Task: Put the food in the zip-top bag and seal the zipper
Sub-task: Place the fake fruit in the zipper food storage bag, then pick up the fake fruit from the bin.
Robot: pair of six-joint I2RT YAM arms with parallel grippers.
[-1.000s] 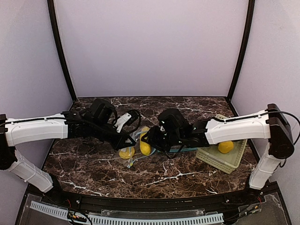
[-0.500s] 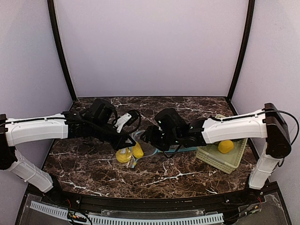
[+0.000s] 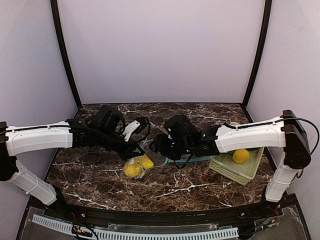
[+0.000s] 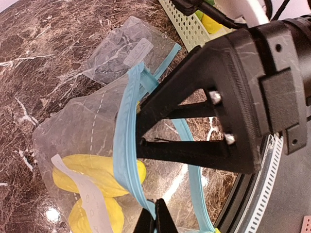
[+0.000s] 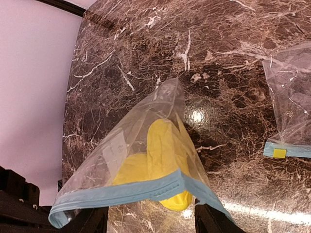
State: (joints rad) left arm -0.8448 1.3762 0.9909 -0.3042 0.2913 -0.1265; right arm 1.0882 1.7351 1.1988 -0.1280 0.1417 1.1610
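Held by left gripper (image 4: pixel 155 219), jaws pinched fully together: blue zipper rim (image 4: pixel 124 145) of the zip-top bag (image 4: pixel 87 121), one lip lifted so the mouth gapes toward the other arm. Opposite, right gripper (image 5: pixel 150 221): jaws apart, grasping nothing, poised at that mouth; yellow pieces (image 5: pixel 163 145) lie inside, just beyond its fingertips. One further yellow piece (image 3: pixel 241 156) sits in the basket (image 3: pixel 227 172), well behind its wrist.

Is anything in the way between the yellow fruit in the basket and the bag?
Only low things: the basket wall around the yellow fruit, and a spare flat bag on the table before the held bag.
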